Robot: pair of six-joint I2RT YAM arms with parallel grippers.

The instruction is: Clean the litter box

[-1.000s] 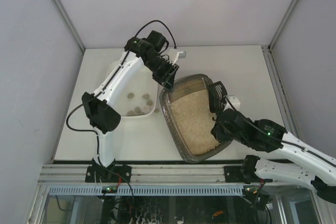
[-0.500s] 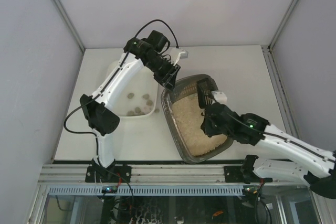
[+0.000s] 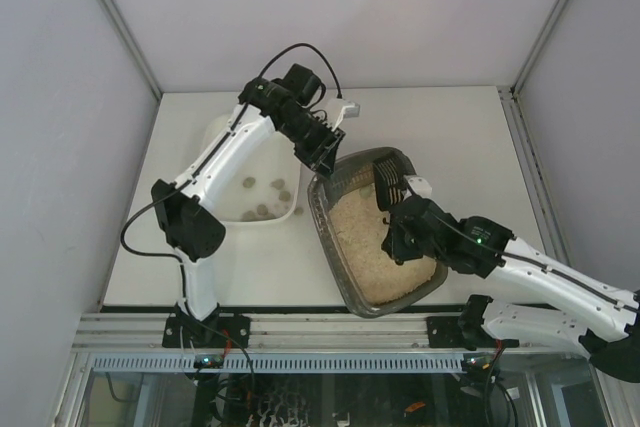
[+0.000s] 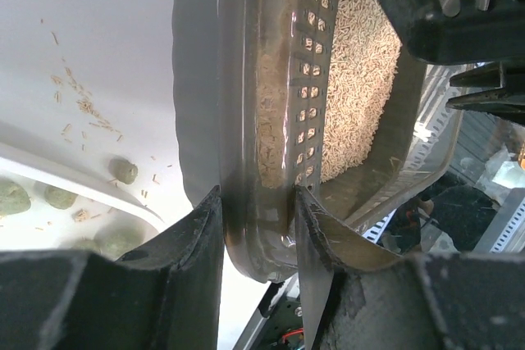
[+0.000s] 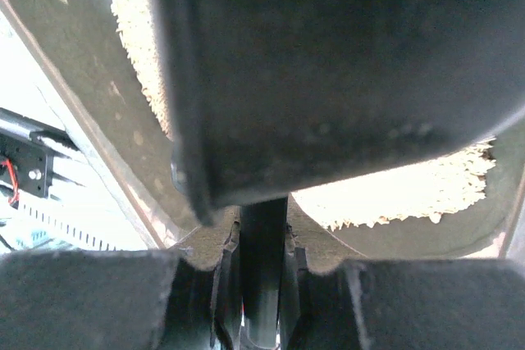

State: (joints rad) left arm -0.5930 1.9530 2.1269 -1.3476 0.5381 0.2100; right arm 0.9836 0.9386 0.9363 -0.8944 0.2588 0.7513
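**A:** Where is the litter box sitting?

**B:** The litter box [image 3: 352, 173] is lying on the desk [image 3: 450, 127], right of centre and just beside the white tray [image 3: 275, 157]. Its beige litter [image 3: 375, 237] is piling toward the near end, leaving the far wall bare.

**A:** What is the left gripper doing?

**B:** The left gripper [image 4: 257, 231] is reaching over the tray, and its jaws are pinching the box's thick rim at the far-left corner, one finger inside and one outside.

**A:** And the right one?

**B:** The right gripper [image 5: 262, 239] is clamping its jaws tightly on the handle of the black slotted scoop [image 3: 390, 179]. The scoop is hanging over the far end of the box, above the litter.

**A:** Anything in the tray?

**B:** Several grey-green clumps [image 3: 265, 209] are lying along its near side, with a few stray grains around them.
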